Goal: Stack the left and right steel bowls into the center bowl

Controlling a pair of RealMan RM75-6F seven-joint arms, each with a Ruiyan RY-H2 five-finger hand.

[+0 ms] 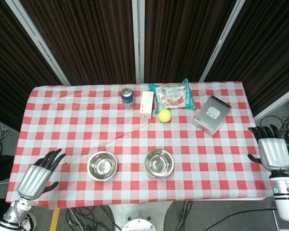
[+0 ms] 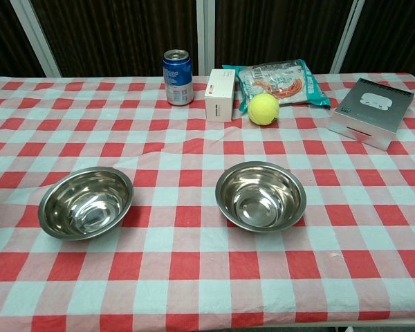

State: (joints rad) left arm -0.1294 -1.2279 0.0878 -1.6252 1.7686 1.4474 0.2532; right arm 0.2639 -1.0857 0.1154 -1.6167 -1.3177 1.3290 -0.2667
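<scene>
Now left robot hand (image 1: 37,174) empty, fingers spread, near left bowl (image 1: 102,166); right robot hand (image 1: 271,149) likewise, far off.

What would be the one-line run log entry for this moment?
left hand: open, beside left bowl | right hand: open, off table edge | center bowl: holds nothing visible | stacked: none

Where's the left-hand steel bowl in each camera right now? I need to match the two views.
Head view: left steel bowl near the front edge, left of centre, right of the left hand.
Chest view: left steel bowl at lower left.
Shared landmark: the blue can behind it.
</scene>
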